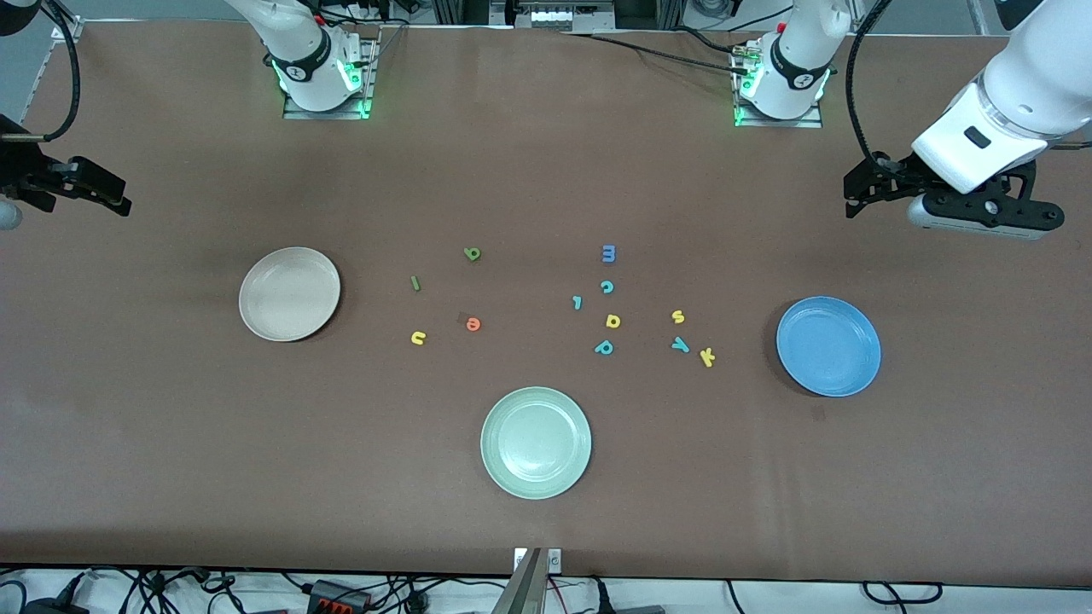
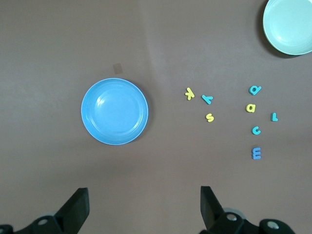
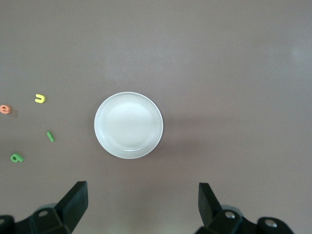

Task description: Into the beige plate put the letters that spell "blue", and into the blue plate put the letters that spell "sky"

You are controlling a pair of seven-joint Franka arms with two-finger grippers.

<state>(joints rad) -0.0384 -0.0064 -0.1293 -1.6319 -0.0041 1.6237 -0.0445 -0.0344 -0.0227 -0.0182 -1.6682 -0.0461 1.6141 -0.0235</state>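
Note:
The beige plate (image 1: 290,294) (image 3: 128,126) lies empty toward the right arm's end. Beside it on the table are the green b (image 1: 472,253), green l (image 1: 415,282), yellow u (image 1: 418,338) and orange e (image 1: 473,323). The blue plate (image 1: 828,345) (image 2: 114,118) lies empty toward the left arm's end, with the yellow s (image 1: 678,316), teal y (image 1: 680,344) and yellow k (image 1: 706,357) beside it. My left gripper (image 1: 860,193) (image 2: 145,195) hangs open high over its end of the table. My right gripper (image 1: 115,194) (image 3: 143,191) hangs open over its own end. Both hold nothing.
A pale green plate (image 1: 536,442) sits empty nearer the front camera, mid-table. Between the two letter groups lie a blue m (image 1: 608,252), teal c (image 1: 606,286), teal hooked piece (image 1: 577,302), yellow d (image 1: 612,321) and teal p (image 1: 604,347).

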